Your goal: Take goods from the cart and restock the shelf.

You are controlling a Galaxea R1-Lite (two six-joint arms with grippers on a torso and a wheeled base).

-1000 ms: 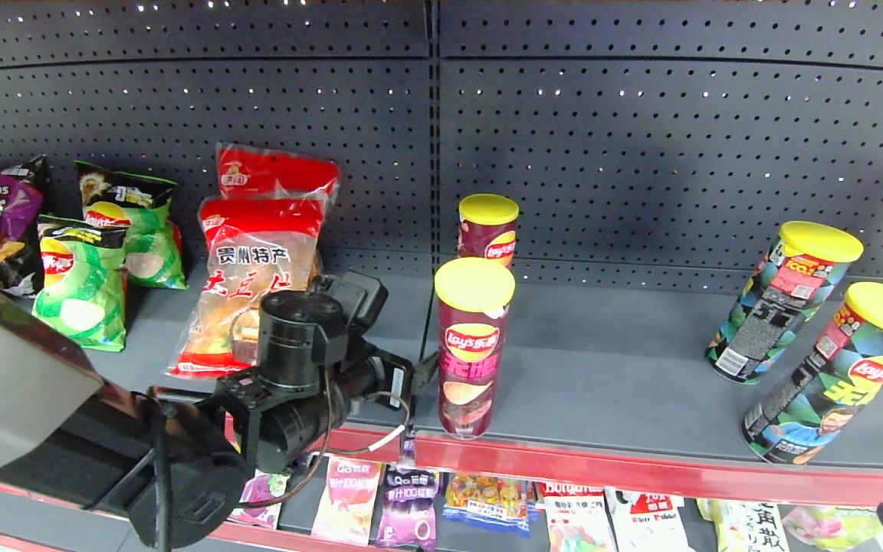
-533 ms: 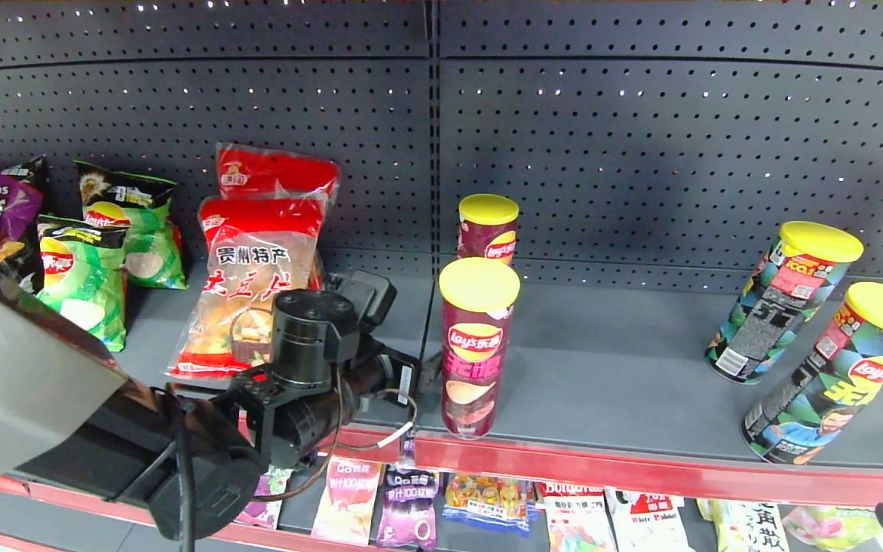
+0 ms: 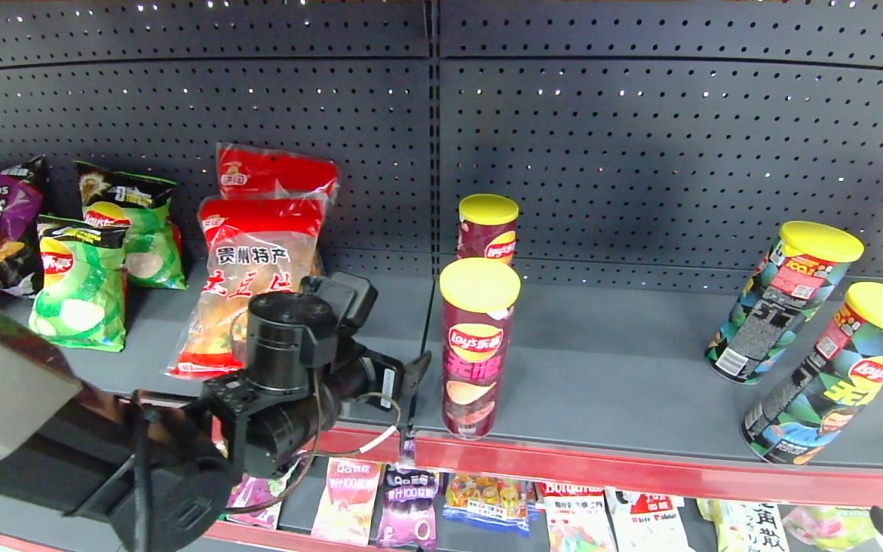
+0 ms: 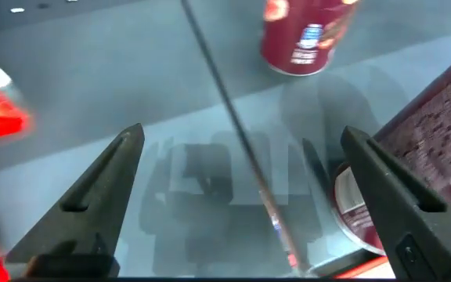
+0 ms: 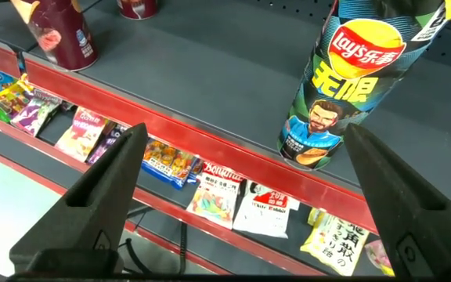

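Standing at the far left of the shelf point(image 3: 602, 383) are green chip bags point(image 3: 81, 284), with red snack bags point(image 3: 254, 284) beside them. Next, the left gripper point(image 3: 415, 369) sits low over the shelf deck, just left of the front maroon can point(image 3: 478, 349). Its jaws are spread wide and empty, apparently clear of the can, though that view is blurred. The front maroon can stands upright at the red shelf edge point(image 3: 641, 471), with the rear maroon can point(image 3: 487, 226) behind it. Further right stand two dark cans point(image 3: 782, 303). The right gripper point(image 5: 245, 207) is spread wide and empty, out in front of the red shelf edge.
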